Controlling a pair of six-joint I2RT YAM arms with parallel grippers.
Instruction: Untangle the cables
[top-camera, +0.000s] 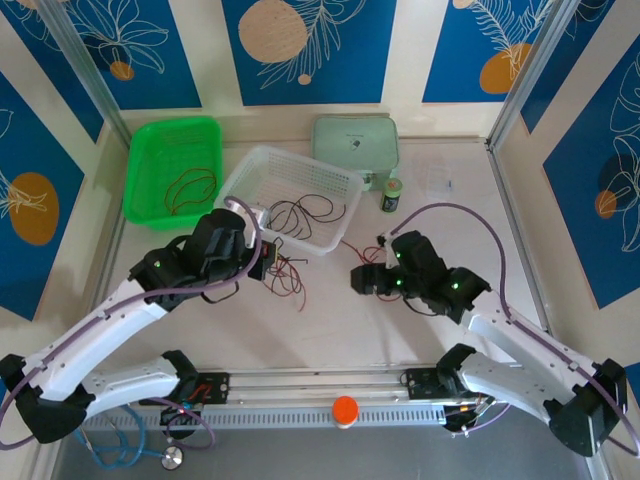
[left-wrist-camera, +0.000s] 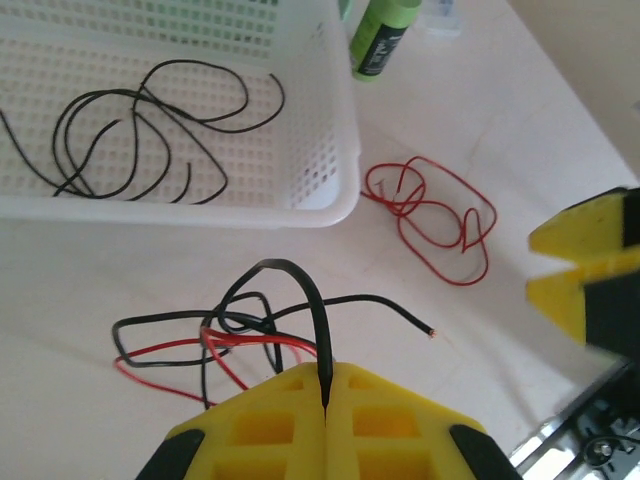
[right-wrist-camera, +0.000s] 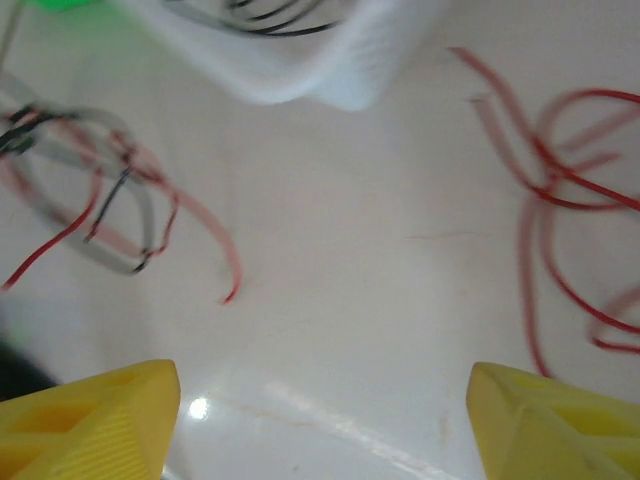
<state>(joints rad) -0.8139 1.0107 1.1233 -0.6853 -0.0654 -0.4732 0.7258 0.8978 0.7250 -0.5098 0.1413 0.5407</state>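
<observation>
Left tool (top-camera: 268, 262), seen from above, sat at the near corner of the white basket (top-camera: 290, 195), over a tangle of red and black cables (top-camera: 288, 275) lying on the worktop (top-camera: 330, 330). Right tool (top-camera: 362, 278) hung just right of that tangle. A loose black cable (top-camera: 300, 212) lay inside the white basket, and another thin wire (top-camera: 190, 188) lay in the green basket (top-camera: 175, 165) to its left. A green bottle (top-camera: 392, 194) stood to the right of the white basket.

From the left wrist, the left tool's yellow fingers (left-wrist-camera: 270, 420) were clamped together on a black strand (left-wrist-camera: 312, 300) that arched up out of the tangle. A separate red cable (left-wrist-camera: 435, 215) lay in loose loops on the worktop beside the basket's corner.

From the right wrist, the right tool's jaws stood wide apart with nothing between them, above bare worktop. The tangle was to the left and the red loops to the right, both blurred.
</observation>
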